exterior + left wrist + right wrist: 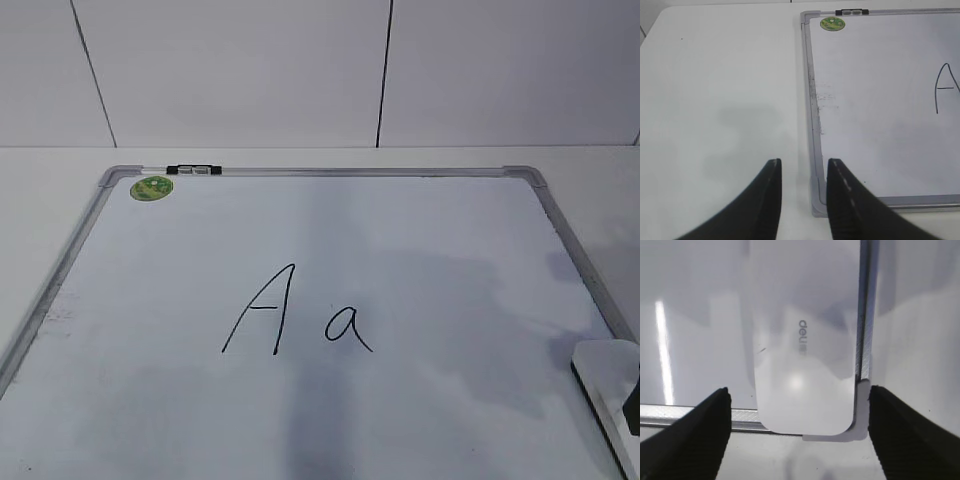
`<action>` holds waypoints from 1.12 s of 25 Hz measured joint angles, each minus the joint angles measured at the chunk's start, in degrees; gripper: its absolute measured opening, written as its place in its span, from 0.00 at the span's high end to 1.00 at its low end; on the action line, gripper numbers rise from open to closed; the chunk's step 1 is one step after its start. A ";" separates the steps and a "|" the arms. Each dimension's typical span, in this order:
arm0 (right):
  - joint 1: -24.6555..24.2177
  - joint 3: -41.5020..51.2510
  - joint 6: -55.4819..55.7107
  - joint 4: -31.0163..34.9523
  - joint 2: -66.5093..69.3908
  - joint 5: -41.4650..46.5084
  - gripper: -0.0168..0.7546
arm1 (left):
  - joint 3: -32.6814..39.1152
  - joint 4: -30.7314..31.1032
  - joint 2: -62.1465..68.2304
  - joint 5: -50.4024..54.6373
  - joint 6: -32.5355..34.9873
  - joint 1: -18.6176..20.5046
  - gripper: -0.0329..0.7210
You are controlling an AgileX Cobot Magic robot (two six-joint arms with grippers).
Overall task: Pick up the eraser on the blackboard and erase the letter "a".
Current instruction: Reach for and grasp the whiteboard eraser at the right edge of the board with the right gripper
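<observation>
The blackboard is a white board with a grey frame, lying flat. The small letter "a" is written near its middle, right of a tall capital "A". The eraser, white with a black felt edge, lies on the board's near right corner. In the right wrist view the eraser shows grey lettering and overhangs the frame corner. My right gripper is open, one jaw on each side of the eraser's end, not touching it. My left gripper is open and empty over the board's near left corner.
A round green sticker and a small black-and-silver clip sit at the board's far left corner. White table lies left of the board. A white panelled wall stands behind. A dark part of the right gripper shows beside the eraser.
</observation>
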 joint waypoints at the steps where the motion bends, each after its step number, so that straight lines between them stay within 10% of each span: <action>1: 0.09 -0.12 0.47 -0.29 0.31 -0.26 0.10 | 0.00 0.00 0.00 0.00 0.00 0.00 0.64; 28: 0.09 -2.39 1.55 -1.31 10.65 -5.76 0.10 | 0.00 0.00 0.00 0.00 0.00 0.00 0.64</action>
